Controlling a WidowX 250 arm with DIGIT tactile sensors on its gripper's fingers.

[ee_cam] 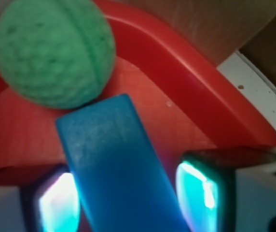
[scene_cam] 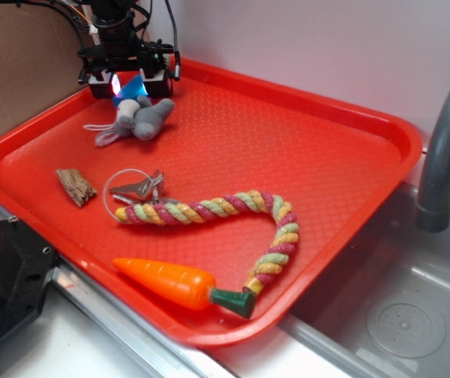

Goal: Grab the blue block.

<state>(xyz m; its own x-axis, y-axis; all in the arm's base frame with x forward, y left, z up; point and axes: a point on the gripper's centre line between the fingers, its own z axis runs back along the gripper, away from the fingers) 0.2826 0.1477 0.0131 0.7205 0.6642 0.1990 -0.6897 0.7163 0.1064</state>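
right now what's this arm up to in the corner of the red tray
The WidowX gripper is at the far left corner of the red tray, with the blue block sitting between its fingers. The wrist view shows the block between the two pads, though firm contact is hard to confirm. A green knitted ball lies just beyond the block, and the grey plush animal lies right in front of the gripper. The rope toy and toy carrot lie apart, nearer the front.

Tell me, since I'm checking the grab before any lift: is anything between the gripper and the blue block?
Nothing visible. In the wrist view the blue block already sits between the gripper fingers. The green ball lies just beyond the block's far end, apparently touching it, not in the gap. The plush animal lies in front of the gripper in the exterior view.
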